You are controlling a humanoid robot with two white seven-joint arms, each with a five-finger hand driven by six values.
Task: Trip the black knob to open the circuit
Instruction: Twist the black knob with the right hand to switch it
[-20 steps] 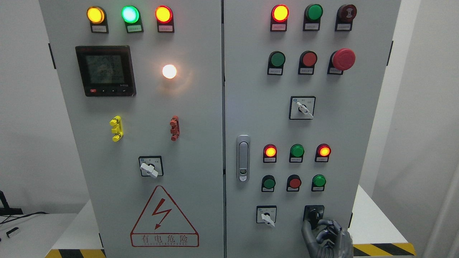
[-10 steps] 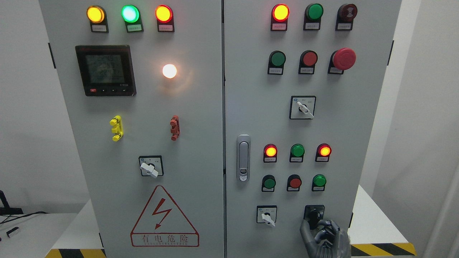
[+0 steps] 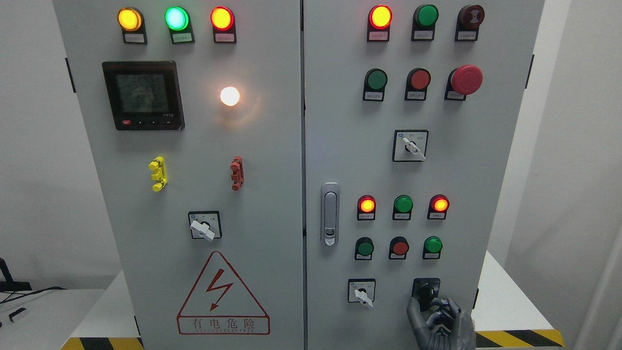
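The black knob (image 3: 425,291) sits on a black square plate at the lower right of the grey cabinet's right door (image 3: 340,146). My right hand (image 3: 432,311) comes up from the bottom edge right of the middle. Its dark metal thumb (image 3: 413,313) lies left of the knob and its curled fingers (image 3: 449,308) lie right of it, closing on the knob's lower end. The knob's handle points roughly upright. The palm hides the plate's lower edge. My left arm is out of view.
A white selector switch (image 3: 361,291) sits just left of the knob. Lamps and buttons (image 3: 401,247) are above it, a door latch (image 3: 329,214) further left. The cabinet stands on a white table (image 3: 510,306) with a striped edge (image 3: 520,338).
My right hand has shifted very slightly left and down on the knob. The knob and the lamps look unchanged.
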